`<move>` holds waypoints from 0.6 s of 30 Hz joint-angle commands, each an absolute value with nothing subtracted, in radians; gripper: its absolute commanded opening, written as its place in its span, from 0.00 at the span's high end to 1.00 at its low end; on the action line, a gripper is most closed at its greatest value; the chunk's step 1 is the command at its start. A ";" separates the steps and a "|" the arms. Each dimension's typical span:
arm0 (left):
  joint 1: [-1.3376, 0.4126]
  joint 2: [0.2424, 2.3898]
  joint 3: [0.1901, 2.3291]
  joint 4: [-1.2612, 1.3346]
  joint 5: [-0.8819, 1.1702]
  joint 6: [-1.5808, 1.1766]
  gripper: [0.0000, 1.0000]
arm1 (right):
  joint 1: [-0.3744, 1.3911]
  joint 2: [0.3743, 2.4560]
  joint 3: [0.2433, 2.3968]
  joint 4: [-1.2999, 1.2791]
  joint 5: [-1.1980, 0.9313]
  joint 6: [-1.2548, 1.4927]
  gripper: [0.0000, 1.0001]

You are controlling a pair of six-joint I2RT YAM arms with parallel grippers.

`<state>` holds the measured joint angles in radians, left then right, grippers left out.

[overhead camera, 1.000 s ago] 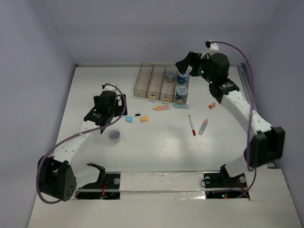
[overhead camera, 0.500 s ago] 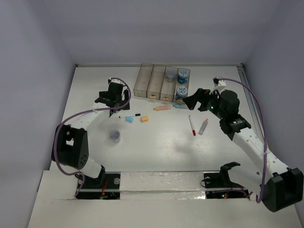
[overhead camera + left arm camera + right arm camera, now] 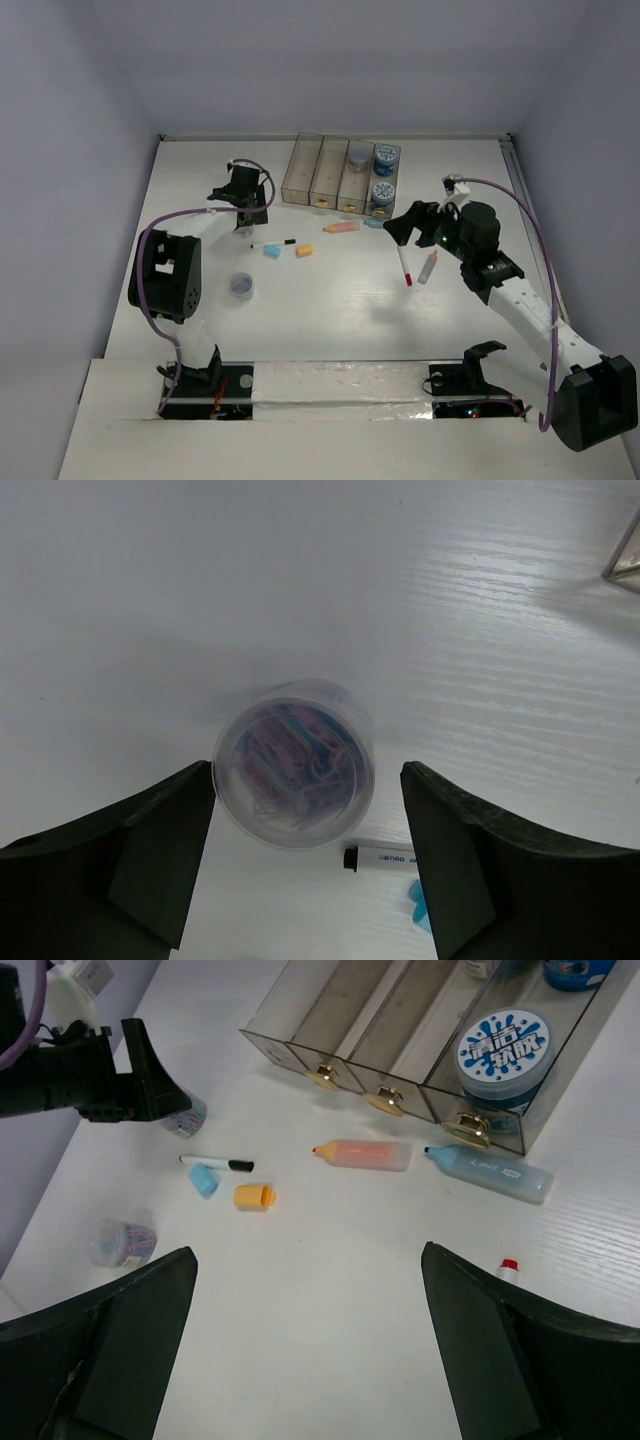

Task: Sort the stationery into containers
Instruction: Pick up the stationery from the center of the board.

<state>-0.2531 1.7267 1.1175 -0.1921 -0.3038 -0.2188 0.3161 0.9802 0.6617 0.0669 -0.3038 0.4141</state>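
Observation:
My left gripper is open, its fingers either side of a clear jar of coloured clips standing on the table, not touching it. A black/white pen and a blue eraser lie just beyond. My right gripper is open and empty above the table, near a red/white pen. The four joined bins stand at the back; the rightmost one holds two blue-patterned jars. An orange marker and a blue marker lie in front of the bins.
A second clear jar stands front left. An orange eraser lies beside the blue one. A grey marker with an orange tip lies next to the red/white pen. The wall runs behind the bins.
My right gripper has come away from above the rightmost bin, forward and down over the table. My left gripper has moved down over the clear jar.

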 commanded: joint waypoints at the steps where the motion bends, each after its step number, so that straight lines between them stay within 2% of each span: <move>1: -0.245 1.733 1.161 -0.160 -0.310 -0.221 0.29 | 0.325 0.994 0.653 0.153 -0.353 0.423 0.00; 4: -0.245 1.743 1.158 -0.166 -0.324 -0.218 0.34 | 0.325 1.008 0.653 0.158 -0.357 0.426 0.00; 5: -0.245 1.744 1.157 -0.169 -0.325 -0.216 0.38 | 0.325 1.011 0.653 0.158 -0.356 0.428 0.00; 6: -0.245 1.744 1.155 -0.172 -0.327 -0.216 0.46 | 0.325 1.012 0.653 0.156 -0.357 0.429 0.00; 10: -0.245 1.709 1.167 -0.184 -0.337 -0.216 0.59 | 0.325 1.012 0.652 0.158 -0.356 0.430 0.00; 13: -0.245 1.637 1.209 -0.204 -0.341 -0.212 0.65 | 0.325 1.015 0.653 0.158 -0.356 0.431 0.00; 18: -0.284 1.526 1.345 -0.251 -0.290 -0.215 0.68 | 0.325 1.019 0.652 0.155 -0.328 0.428 0.00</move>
